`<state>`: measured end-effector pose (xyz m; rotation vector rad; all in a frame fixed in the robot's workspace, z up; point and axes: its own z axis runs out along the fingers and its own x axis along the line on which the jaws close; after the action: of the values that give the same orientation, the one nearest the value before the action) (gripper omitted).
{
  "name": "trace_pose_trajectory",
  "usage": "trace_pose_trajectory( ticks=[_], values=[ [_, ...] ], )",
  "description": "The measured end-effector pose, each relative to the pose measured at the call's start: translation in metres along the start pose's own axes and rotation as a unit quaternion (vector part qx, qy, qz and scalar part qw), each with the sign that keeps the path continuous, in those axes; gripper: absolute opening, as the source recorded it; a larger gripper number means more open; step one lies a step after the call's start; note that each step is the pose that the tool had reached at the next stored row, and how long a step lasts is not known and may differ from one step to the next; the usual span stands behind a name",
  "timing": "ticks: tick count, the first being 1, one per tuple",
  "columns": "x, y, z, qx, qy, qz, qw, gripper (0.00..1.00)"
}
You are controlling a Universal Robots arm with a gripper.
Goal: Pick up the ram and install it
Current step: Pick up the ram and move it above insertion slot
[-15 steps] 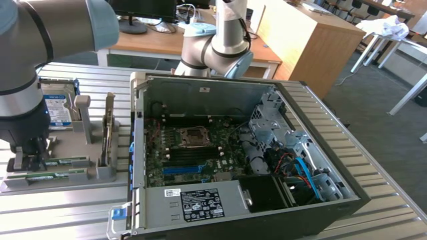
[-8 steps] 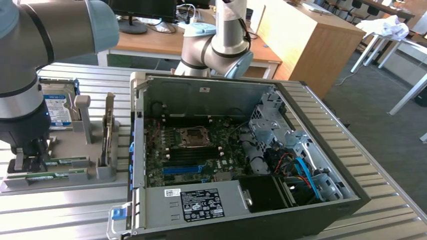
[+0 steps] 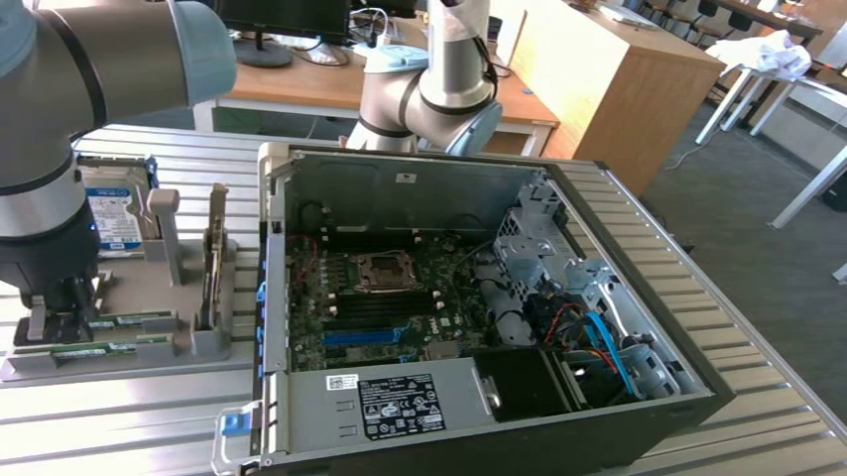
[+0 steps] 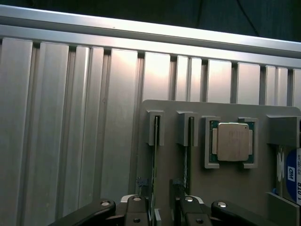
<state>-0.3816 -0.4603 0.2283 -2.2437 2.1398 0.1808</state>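
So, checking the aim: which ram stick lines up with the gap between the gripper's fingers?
The ram stick farther from the square chip runs into the gap of the gripper; the other stick lines up with a finger.

The exterior view looks obliquely down from farther off on the computer case (image 3: 397,193) and parts holder (image 3: 126,288). The wrist view, just behind the gripper (image 4: 160,209), faces straight down, close, sharing that holder (image 4: 230,188).

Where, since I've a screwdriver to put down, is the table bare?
Bare table lies between the holder and the edge nearest the exterior camera, and as a strip at the exterior view's right of the case. Crowded: the holder itself, where the open gripper straddles a ram stick, and the case's inside.
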Motion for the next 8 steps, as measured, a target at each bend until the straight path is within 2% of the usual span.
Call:
trace_pose_trajectory(
  ticks=[8],
  values=[
    [0.0012,-0.0005,0.0093,-0.0001,0.0001,0.0,1.0,0.31]
  ],
)
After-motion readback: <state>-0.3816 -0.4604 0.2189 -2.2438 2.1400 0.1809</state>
